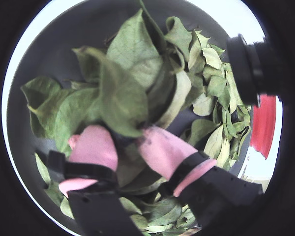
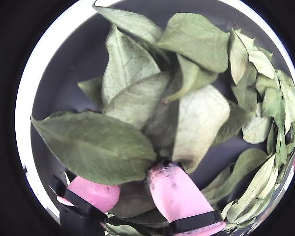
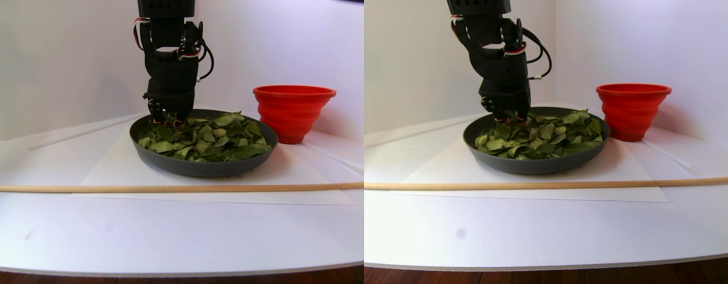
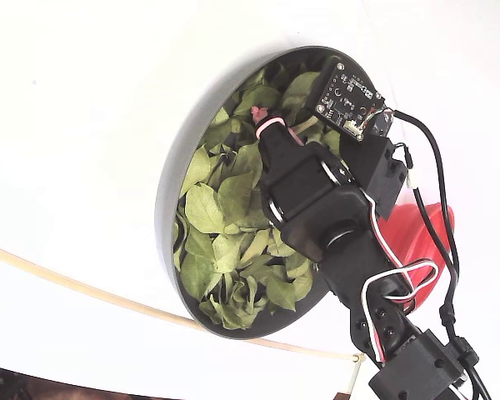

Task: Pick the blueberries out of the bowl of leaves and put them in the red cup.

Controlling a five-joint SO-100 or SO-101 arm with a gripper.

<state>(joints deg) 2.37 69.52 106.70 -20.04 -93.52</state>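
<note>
- No blueberries can be made out in any view; if any are in the bowl, the leaves [image 2: 137, 103] cover them.
- The leaves, light green, oval and veined, fill the bowl [image 3: 201, 167], a wide, shallow, dark grey dish; in both wrist views bare grey floor shows on the left side of the bowl, with the leaves piled toward the middle and right.
- The end effector [image 2: 132, 189] is down among the leaves; its two pink-tipped fingers [image 1: 164, 150] stand apart, with leaves lying over and between the tips; whether they pinch anything under those leaves cannot be told.
- In the stereo pair view the black arm comes straight down into the back left part of the bowl; in the fixed view it hangs over the bowl's upper right part, with wires trailing behind it.
- The cup [image 3: 293, 112], bright red with stepped sides and a flared rim, stands upright on the table [image 3: 163, 236] just beside the bowl, to its right and a little behind in the stereo pair view.
- A white sheet [image 3: 103, 168] lies under the bowl; a thin wooden stick [image 3: 74, 189] lies across the table in front of it.
</note>
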